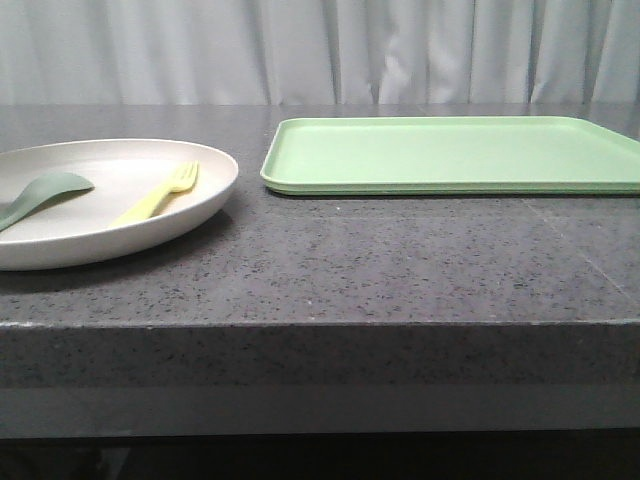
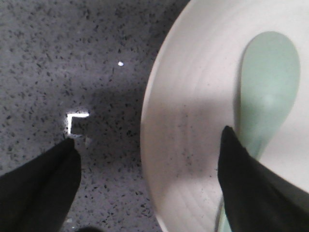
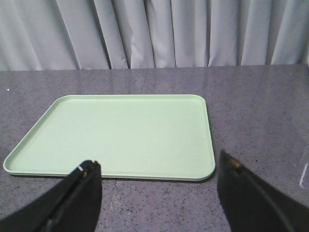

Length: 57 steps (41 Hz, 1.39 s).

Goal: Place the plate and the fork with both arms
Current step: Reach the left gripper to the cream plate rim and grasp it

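The cream-white plate [image 1: 130,170] sits at the left of the dark stone table. The pale yellow fork [image 1: 160,195] lies in it, tines to the back, beside a grey-green spoon [image 1: 45,190]. Neither gripper shows in the front view. In the left wrist view my left gripper [image 2: 149,145] is open and straddles the plate's rim [image 2: 164,125], one finger over the table, the other over the spoon [image 2: 268,87]; the fork is out of that view. In the right wrist view my right gripper [image 3: 157,169] is open and empty, held high above the table, its fingertips overlapping the green tray's near edge in that view.
A flat light-green tray [image 1: 455,152] lies at the back right of the table and fills the middle of the right wrist view [image 3: 120,133]. Pale curtains [image 1: 320,50] hang behind. The table's front edge [image 1: 320,325] runs across the front view.
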{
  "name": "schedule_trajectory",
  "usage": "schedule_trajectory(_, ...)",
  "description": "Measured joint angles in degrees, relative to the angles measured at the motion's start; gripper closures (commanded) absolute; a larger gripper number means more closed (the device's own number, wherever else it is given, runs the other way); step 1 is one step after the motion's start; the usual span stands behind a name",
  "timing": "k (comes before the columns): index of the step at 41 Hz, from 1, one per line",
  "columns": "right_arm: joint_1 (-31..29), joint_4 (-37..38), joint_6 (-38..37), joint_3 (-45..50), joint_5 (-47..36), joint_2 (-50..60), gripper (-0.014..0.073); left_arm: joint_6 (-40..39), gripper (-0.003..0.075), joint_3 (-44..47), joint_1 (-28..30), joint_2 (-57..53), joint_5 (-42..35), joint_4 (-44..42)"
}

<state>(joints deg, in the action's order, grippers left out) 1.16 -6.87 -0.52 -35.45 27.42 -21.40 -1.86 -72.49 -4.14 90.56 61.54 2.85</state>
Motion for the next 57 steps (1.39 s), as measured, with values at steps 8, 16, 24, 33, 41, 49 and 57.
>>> schedule_trajectory(8,0.0,0.0,0.0,0.0,0.0,0.0,0.0062,0.0,0.0166,-0.1,0.0,1.3,-1.2,0.0)
schedule_trajectory(16,0.0,0.0,0.0,0.0,0.0,0.0,0.0062,0.0,0.0179,-0.2,0.0,2.7,-1.5,0.0)
schedule_trajectory(24,0.0,0.0,0.0,0.0,0.0,0.0,0.0062,0.0,0.0354,-0.2,0.0,2.9,-1.5,0.0)
schedule_trajectory(33,0.0,0.0,0.0,0.0,0.0,0.0,0.0062,0.0,0.0644,-0.2,0.0,2.9,-1.5,0.0)
schedule_trajectory(41,0.0,0.0,0.0,0.0,0.0,0.0,0.0062,0.1,0.0738,-0.4,-0.1,2.9,-1.5,0.4)
schedule_trajectory(49,0.0,0.0,0.0,0.0,0.0,0.0,0.0062,0.0,0.0738,-0.5,0.2,2.4,-1.0,1.5)
schedule_trajectory(57,0.0,0.0,0.0,0.0,0.0,0.0,0.0062,3.1,0.0738,-0.5,4.0,-0.7,-0.2,7.9)
